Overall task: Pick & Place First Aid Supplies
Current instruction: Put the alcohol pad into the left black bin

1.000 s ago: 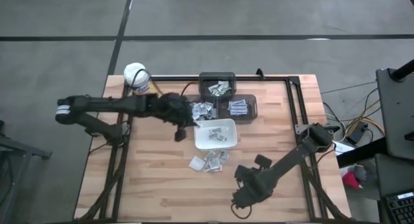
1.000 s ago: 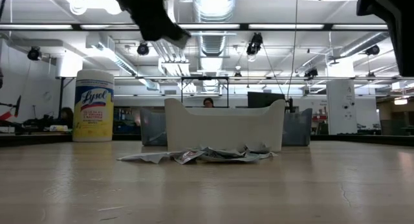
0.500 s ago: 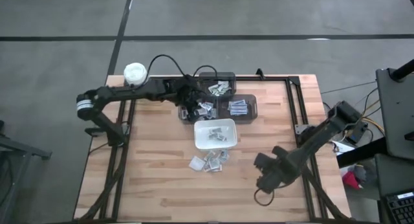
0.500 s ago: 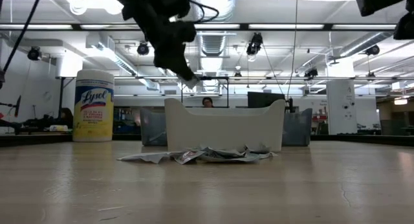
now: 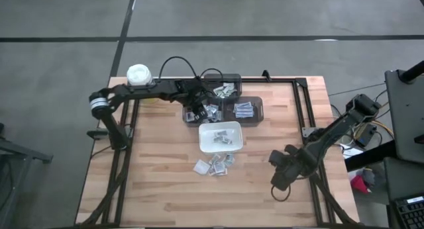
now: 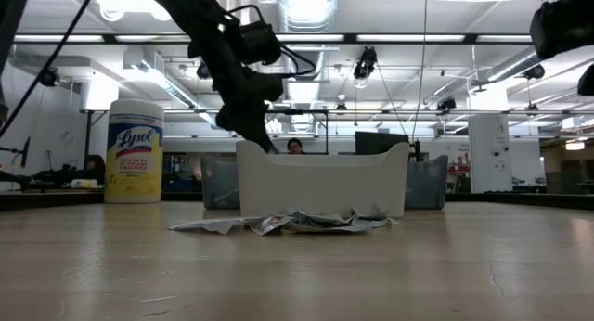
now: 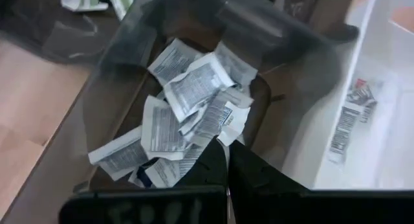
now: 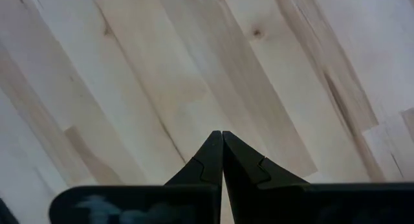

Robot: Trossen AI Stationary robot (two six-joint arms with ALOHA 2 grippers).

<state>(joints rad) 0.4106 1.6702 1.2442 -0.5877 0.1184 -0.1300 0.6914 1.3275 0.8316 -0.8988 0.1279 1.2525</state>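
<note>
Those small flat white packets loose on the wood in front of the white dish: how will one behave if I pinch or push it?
The small flat white packets look thin and crumpled, so probably floppy and very light. They overlap, so a pinch may lift several. Lying flat on the wooden table, one would likely slide rather than roll when pushed.

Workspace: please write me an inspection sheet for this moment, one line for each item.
Surface: wooden table, bare at the front.
Job's things: packets in three dark bins, in the white dish, and a loose pile in front of the dish.
Clutter: yellow canister at the far left corner.
Grippers: left claw shut, over the left bin's packets, holding a small white packet; right claw shut, empty, over bare wood.
Cables: black loop on the left arm; more cables beside the table's right edge.
Surroundings: hall, ceiling lights, one person far behind.
</note>
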